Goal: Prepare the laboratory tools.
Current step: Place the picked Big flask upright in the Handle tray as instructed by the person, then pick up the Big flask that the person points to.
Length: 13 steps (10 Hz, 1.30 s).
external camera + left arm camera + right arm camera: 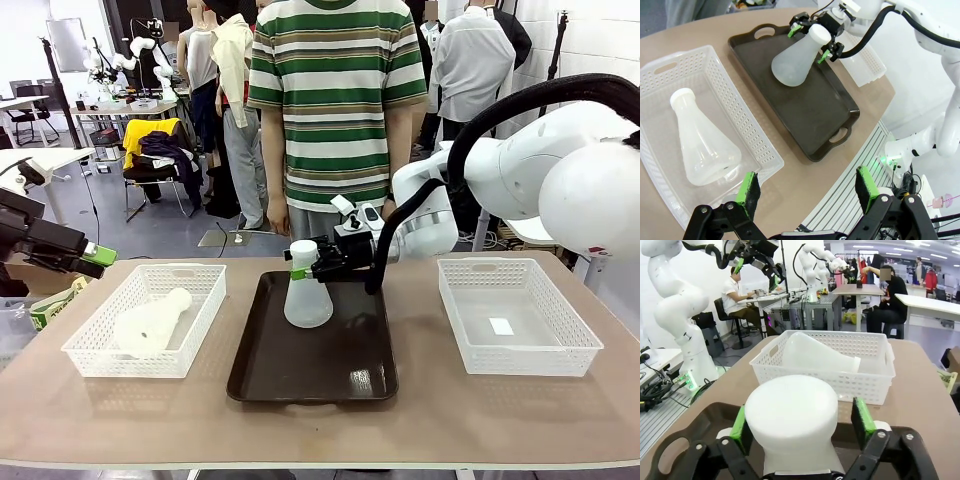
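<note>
One translucent white conical flask (305,295) stands upright on the dark brown tray (340,375), also seen in the left wrist view (792,62) and close up in the right wrist view (792,420). My right gripper (303,262) (811,41) (802,425) is open, its green pads either side of that flask's neck, with a gap on one side. A second flask (150,320) (702,145) (815,357) lies on its side in the left white basket (195,335). My left gripper (95,255) (807,192) hangs open and empty off the table's left end.
A second white mesh basket (518,315) stands at the right of the tray with nothing in it. A person in a striped shirt (335,100) stands at the far side of the table. Bare tabletop (320,425) runs along the near edge.
</note>
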{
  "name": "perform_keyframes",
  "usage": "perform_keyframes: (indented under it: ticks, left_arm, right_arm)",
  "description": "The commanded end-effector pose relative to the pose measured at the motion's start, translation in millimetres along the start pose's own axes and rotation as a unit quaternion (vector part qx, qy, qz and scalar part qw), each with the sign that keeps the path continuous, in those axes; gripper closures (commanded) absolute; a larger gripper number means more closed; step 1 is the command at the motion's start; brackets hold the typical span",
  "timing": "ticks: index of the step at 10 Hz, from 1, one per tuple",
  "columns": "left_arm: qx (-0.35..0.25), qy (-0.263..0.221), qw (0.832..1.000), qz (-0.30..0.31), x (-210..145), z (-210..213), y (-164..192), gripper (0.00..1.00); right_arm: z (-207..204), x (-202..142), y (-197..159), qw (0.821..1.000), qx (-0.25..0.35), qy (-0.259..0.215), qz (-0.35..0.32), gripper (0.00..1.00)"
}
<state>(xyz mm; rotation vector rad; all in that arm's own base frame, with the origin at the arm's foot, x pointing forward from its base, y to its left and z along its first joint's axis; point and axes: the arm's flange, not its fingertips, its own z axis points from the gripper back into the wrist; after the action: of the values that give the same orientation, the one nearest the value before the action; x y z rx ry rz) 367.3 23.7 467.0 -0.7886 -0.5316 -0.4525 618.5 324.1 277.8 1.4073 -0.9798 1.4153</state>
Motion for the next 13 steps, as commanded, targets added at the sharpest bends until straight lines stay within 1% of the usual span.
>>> perform_keyframes:
  ticks: [1,3,4,5,13]
  left_arm:
    - [-0.01,-0.01,1.0,-0.008,-0.6,0.2,2.4,0.0]
    - [-0.01,-0.01,1.0,-0.008,-0.6,0.2,2.4,0.0]
    - [-0.01,-0.01,1.0,-0.008,-0.6,0.2,2.4,0.0]
    - [-0.01,-0.01,1.0,-0.008,-0.6,0.2,2.4,0.0]
    - [-0.01,-0.01,1.0,-0.008,-0.6,0.2,2.4,0.0]
  right_arm:
    - [10.5,6.1,11.0,1.0,-0.004,0.017,0.001,0.0]
    - [15.4,9.8,15.8,1.0,-0.013,0.028,0.003,0.0]
    - [15.5,10.3,14.9,0.999,-0.017,0.035,-0.013,0.0]
    - [12.1,6.4,2.9,1.0,-0.009,0.01,0.002,0.0]
    - [12.1,6.4,2.9,1.0,-0.009,0.01,0.002,0.0]
